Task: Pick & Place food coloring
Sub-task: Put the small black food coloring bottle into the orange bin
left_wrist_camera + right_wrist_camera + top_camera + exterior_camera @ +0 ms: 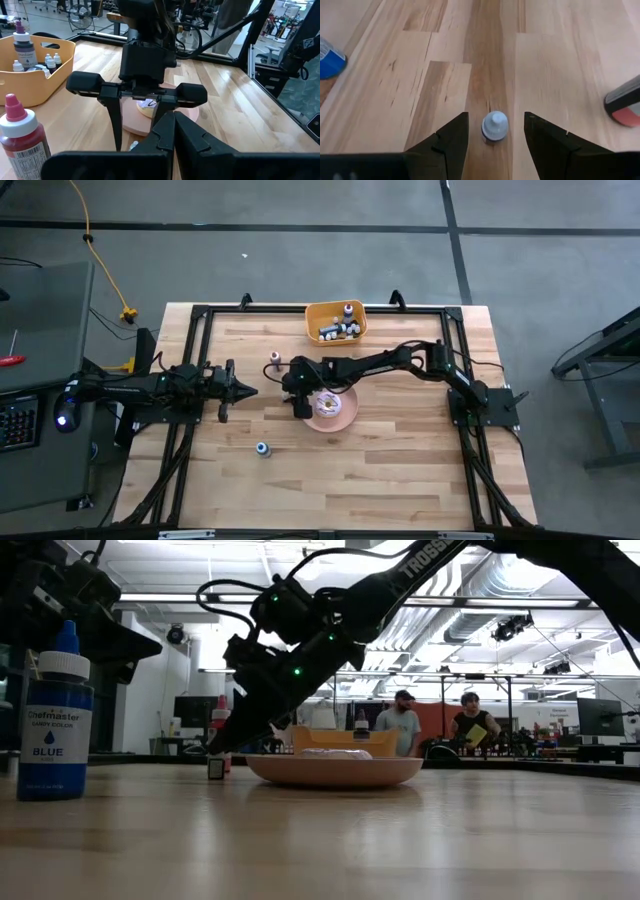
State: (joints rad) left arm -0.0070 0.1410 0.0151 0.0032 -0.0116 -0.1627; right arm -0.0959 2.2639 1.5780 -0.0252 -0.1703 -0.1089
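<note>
A tiny whitish food coloring bottle (495, 126) stands upright on its base on the table, just left of the pink plate. My right gripper (496, 118) points down over it, open, with one finger on either side and a gap to each. The low view shows the fingertips (214, 750) just above that bottle (216, 769). A blue-capped bottle (262, 448) stands nearer the front edge, and a red-capped one (274, 361) stands farther back. More bottles lie in the orange bin (336, 322). My left gripper (243, 390) waits shut at the table's left.
The pink plate (331, 409) with a white-and-pink item sits right beside my right gripper. The orange bin stands at the far edge. A black frame (200, 315) runs round the table. People stand in the room beyond (403, 720).
</note>
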